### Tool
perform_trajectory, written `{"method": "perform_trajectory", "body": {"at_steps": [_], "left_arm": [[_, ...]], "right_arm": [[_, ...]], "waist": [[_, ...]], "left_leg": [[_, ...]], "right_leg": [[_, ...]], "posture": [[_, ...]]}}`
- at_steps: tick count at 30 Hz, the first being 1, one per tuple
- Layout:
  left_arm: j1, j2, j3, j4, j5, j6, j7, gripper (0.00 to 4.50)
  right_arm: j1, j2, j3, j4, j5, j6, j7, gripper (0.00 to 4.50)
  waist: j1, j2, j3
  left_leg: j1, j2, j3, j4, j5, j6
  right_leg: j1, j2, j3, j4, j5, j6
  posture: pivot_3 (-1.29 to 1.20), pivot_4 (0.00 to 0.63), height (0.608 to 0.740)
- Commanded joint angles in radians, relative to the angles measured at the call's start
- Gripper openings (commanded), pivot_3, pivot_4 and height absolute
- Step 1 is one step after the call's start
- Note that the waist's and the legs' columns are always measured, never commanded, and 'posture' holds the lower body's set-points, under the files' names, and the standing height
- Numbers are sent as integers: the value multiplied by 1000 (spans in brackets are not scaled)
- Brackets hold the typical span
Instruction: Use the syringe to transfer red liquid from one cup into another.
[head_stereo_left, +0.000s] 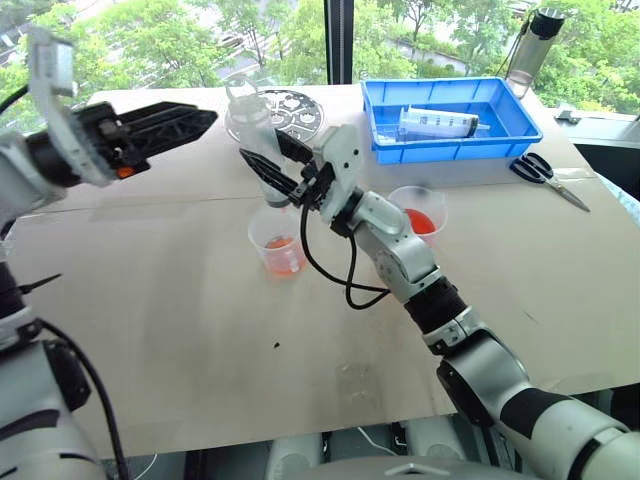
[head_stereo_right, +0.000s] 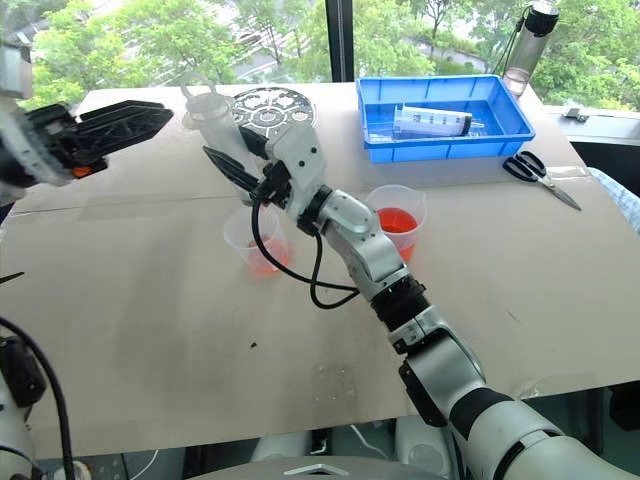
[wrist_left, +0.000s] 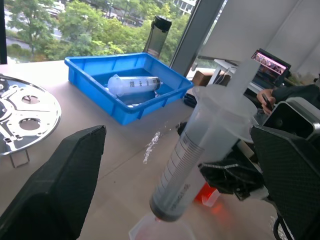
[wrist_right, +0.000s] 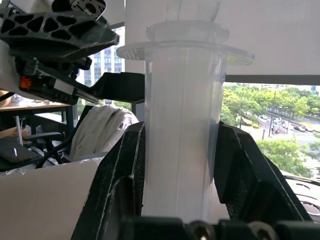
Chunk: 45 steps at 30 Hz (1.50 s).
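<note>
Centrally, the right gripper (head_stereo_left: 272, 172) is clamped on the barrel of the large clear plastic syringe (wrist_left: 200, 150), held upright and tilted, its dark plunger seal low in the barrel and its tip just above the clear plastic cup (head_stereo_left: 277, 243) with pale pinkish-red liquid. Left of it and well apart, the left gripper (head_stereo_left: 165, 125) stands with fingers spread, holding nothing. Right of the cup, behind the right arm, sits the clear measuring beaker (head_stereo_left: 420, 212) with bright orange-red liquid (head_stereo_left: 421, 222). Far right, a blue plastic tray (head_stereo_left: 520, 110) holds a printed syringe (head_stereo_left: 438, 123); black-handled scissors (head_stereo_left: 545, 175) lie beside it. Judged from the seal's low position, this load appears discharged into the cup; liquid remains in the beaker, so further draws may follow.
</note>
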Motion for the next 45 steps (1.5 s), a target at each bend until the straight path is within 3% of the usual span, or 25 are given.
{"method": "perform_trajectory", "body": {"at_steps": [1,7,14,17,22,30,31,35,36,45], "left_arm": [[16,-12,-19,-88,1,-40,-24,4500],[3,-122,-32,-154,3,-66,80,4500],[-34,-184,-66,-170,37,-112,139,4500],[-35,-199,-75,-183,33,-116,138,3728],[-34,-208,-68,-184,27,-113,141,1762],[-37,-212,-58,-172,22,-124,142,1687],[-39,-211,-58,-169,26,-129,140,1686],[-37,-207,-53,-167,30,-138,138,1504],[-35,-206,-51,-168,31,-140,138,1504],[-65,-230,20,-128,-19,-111,210,1499]], "right_arm": [[-92,176,-15,-49,23,-4,1,1460],[-92,168,0,-53,9,-8,8,1460],[-91,163,10,-55,-4,-15,8,1460],[-91,165,12,-55,-9,-18,8,1460],[-87,167,15,-54,-14,-20,7,1460],[-94,156,13,-45,-11,9,22,1460],[-97,152,12,-45,-9,11,28,2531],[-101,130,7,-50,-19,17,43,4329],[-102,123,5,-52,-21,20,45,4500],[-52,-74,-41,-246,-13,196,120,4500]], "waist": [[9,0,1],[6,-2,1],[2,-5,0],[2,-5,0],[2,-5,0],[2,-5,0],[3,-5,0],[2,-5,0],[2,-5,0],[8,-5,0]], "left_leg": [[0,0,0,0,0,0],[0,0,-1,3,0,0],[0,0,-1,2,0,-1],[0,0,0,2,0,-1],[0,0,0,1,0,-1],[0,0,0,1,0,-1],[0,0,0,1,0,-1],[0,0,0,1,0,-1],[0,0,0,1,0,-1],[0,0,-1,1,0,-1]], "right_leg": [[0,0,0,0,0,0],[0,0,0,0,0,0],[0,0,1,1,0,0],[0,0,1,1,0,0],[0,0,1,1,0,0],[0,0,1,1,0,0],[0,0,1,1,0,0],[0,0,1,1,0,0],[0,0,1,1,0,0],[0,0,0,1,0,0]], "posture": [[0,150,740],[0,150,740],[0,150,740],[0,150,740],[0,150,740],[0,150,740],[0,150,740],[0,150,740],[0,150,740],[0,150,740]]}}
